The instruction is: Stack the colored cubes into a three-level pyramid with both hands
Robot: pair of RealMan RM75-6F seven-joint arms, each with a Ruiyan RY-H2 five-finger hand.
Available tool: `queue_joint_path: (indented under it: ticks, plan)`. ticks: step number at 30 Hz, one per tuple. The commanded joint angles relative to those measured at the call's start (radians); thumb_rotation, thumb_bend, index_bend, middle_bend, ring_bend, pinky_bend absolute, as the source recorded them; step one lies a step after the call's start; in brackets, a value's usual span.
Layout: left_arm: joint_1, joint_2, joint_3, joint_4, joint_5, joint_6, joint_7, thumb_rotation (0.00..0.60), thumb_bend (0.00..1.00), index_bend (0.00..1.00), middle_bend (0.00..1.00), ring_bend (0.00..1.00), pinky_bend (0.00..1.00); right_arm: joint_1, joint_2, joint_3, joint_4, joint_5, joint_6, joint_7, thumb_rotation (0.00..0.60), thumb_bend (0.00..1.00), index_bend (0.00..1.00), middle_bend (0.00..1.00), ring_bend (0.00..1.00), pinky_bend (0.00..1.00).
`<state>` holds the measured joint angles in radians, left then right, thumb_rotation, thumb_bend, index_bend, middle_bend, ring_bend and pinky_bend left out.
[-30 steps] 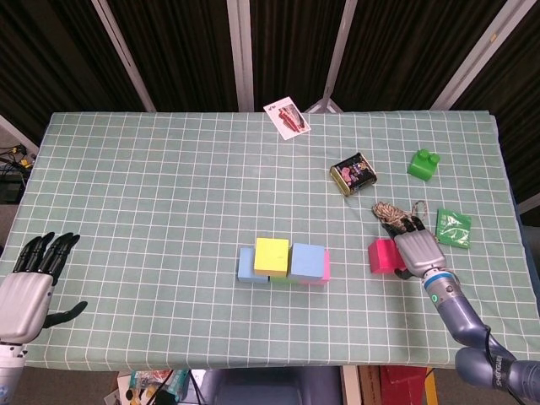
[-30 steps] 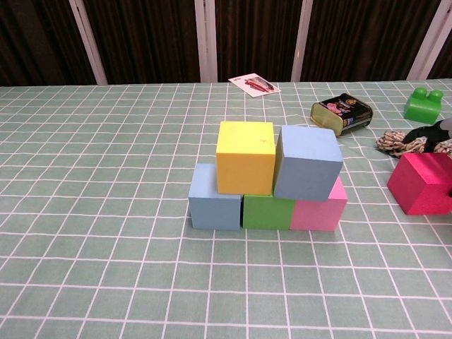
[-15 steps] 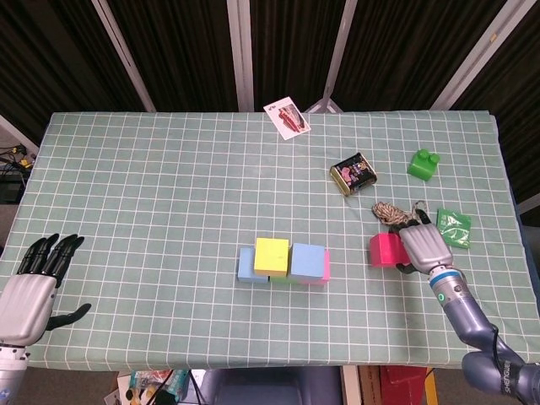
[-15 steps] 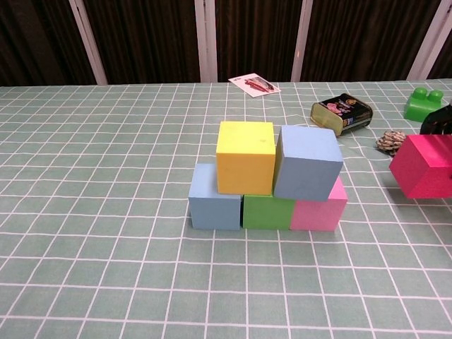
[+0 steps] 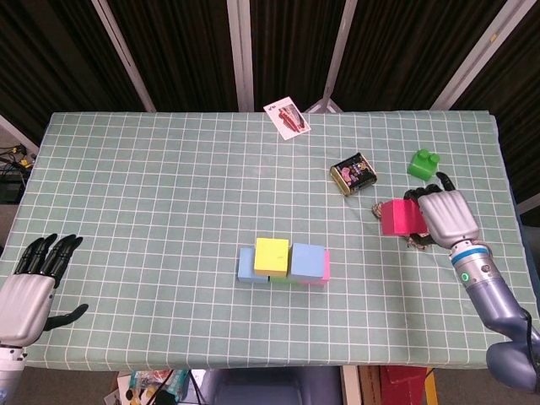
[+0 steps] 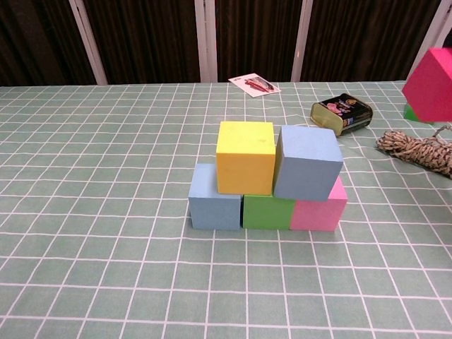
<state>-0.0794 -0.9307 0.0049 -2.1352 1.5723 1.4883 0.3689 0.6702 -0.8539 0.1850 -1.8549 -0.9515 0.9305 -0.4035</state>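
Magenta cube (image 5: 398, 217): we record it lifted clear of the desk (image 5: 152, 202), right of the stack, above the rope coil; in the chest view it sits tilted, one corner pointing down. Faces equal, so no long axis; plain matte magenta.
Right robot hand (image 5: 445, 215): we see it gripping the magenta cube from the cube's right side, fingers wrapped on it.
Stack: we count a bottom row of light blue cube (image 6: 213, 198), green cube (image 6: 268, 211) and pink cube (image 6: 319, 207), touching side by side. Above, yellow cube (image 6: 245, 157) and blue cube (image 6: 307, 162) rest upright, just beside each other; the blue one is turned slightly.
Left robot hand (image 5: 29, 287): we note it at the desk's near left edge, fingers spread, holding nothing.
Rope coil (image 6: 418, 150): lying right of the stack.
Tin (image 5: 353, 174), green brick (image 5: 423, 163), card (image 5: 287, 117): farther back on the desk.
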Motion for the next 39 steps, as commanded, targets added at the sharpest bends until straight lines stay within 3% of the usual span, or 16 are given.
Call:
queue_joint_path:
  ticks: [1,8,13,20,28,39]
  plan:
    - [0.001,0.001,0.000,-0.002,-0.001,-0.001,-0.001,0.600,0.06,0.00,0.06,0.00,0.00,0.034,0.087,0.048,-0.082,0.049,-0.017,0.001,0.600,0.33,0.43,0.49,0.28,0.09]
    - [0.003,0.009,-0.004,-0.006,-0.006,0.004,-0.012,0.600,0.06,0.00,0.06,0.00,0.00,0.090,0.207,0.098,-0.243,0.128,-0.055,-0.008,0.600,0.33,0.43,0.49,0.28,0.09]
    - [0.005,0.023,-0.002,-0.012,-0.005,0.000,-0.014,0.600,0.06,0.00,0.06,0.00,0.00,0.171,0.293,0.122,-0.344,0.248,-0.143,-0.028,0.600,0.33,0.43,0.49,0.28,0.09]
    - [0.001,0.039,-0.006,-0.019,-0.027,-0.010,-0.014,0.600,0.06,0.00,0.06,0.00,0.00,0.323,0.347,0.104,-0.408,0.422,-0.221,-0.135,0.600,0.33,0.45,0.50,0.28,0.09]
    - [0.002,0.053,-0.006,-0.026,-0.029,-0.012,-0.020,0.600,0.07,0.00,0.06,0.00,0.00,0.563,0.244,0.047,-0.480,0.774,-0.080,-0.304,0.600,0.33,0.45,0.50,0.28,0.09]
    - [0.001,0.068,-0.008,-0.021,-0.044,-0.018,-0.061,0.600,0.06,0.00,0.06,0.00,0.00,0.762,0.034,0.053,-0.501,1.071,0.080,-0.328,0.600,0.33,0.45,0.52,0.30,0.09]
